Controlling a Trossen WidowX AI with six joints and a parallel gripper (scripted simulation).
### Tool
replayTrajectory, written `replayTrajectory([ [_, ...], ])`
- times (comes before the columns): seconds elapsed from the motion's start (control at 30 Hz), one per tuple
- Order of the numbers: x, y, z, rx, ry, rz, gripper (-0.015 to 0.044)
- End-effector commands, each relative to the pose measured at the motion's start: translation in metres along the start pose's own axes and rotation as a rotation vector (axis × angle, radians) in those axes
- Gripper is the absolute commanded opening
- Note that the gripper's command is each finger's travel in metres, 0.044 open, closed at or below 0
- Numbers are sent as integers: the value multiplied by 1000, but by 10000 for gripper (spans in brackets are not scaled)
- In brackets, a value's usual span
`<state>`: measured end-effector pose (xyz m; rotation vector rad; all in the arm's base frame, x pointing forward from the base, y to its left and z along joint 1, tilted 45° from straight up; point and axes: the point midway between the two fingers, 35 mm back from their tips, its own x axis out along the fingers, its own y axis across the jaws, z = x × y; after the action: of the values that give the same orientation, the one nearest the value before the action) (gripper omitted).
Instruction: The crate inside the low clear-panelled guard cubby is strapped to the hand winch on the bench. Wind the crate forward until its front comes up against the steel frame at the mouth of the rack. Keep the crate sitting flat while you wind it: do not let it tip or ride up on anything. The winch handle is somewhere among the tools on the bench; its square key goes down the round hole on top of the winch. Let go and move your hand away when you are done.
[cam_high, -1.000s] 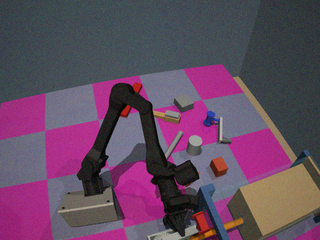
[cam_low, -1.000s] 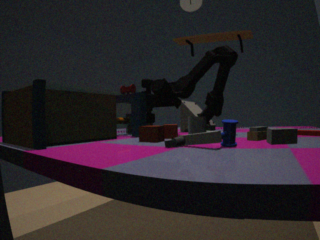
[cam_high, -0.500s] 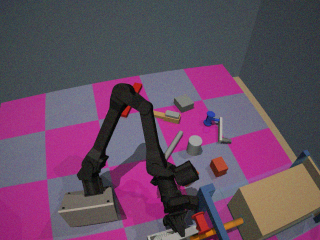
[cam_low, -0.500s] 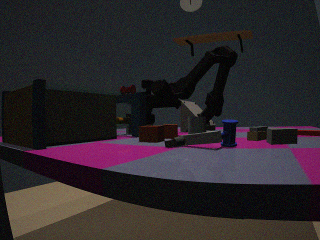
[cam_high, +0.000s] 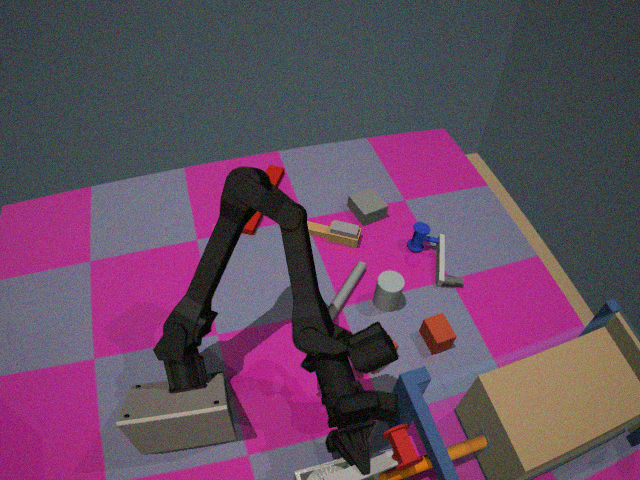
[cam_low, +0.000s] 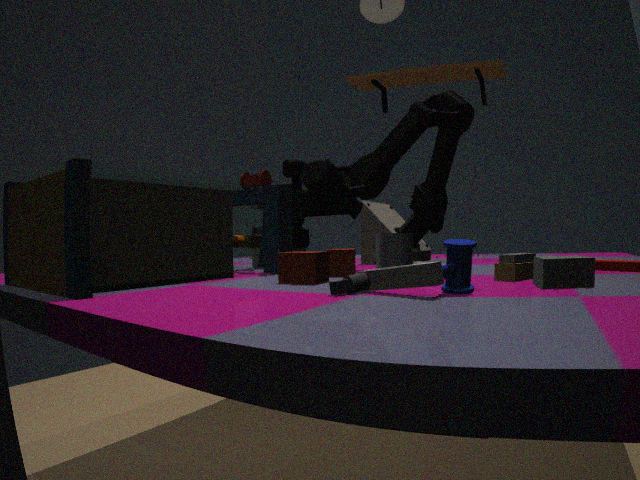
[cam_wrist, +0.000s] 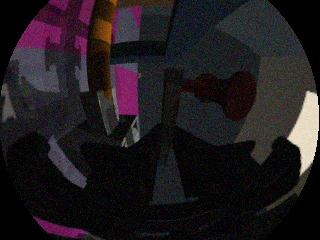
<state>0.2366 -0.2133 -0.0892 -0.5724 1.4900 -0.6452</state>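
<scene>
The tan crate sits flat inside the guard. A gap shows between its front and the blue steel frame. An orange strap runs from the crate under the frame toward the pale winch at the bottom edge. My gripper is low over the winch, shut on the grey part of the winch handle. The handle's red knob sticks out beside the frame. The key and round hole are hidden.
An orange block, a grey cylinder and a grey rod lie beyond the arm. Farther back are a grey crank with a blue knob, a brush, a grey block and a red bar.
</scene>
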Motion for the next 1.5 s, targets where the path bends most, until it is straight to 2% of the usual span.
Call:
replayTrajectory([
  [0.0,0,0,0,0,1,-1,53],
  [0.23,0,0,0,0,1,-1,236],
  [1.47,0,0,0,0,1,-1,240],
])
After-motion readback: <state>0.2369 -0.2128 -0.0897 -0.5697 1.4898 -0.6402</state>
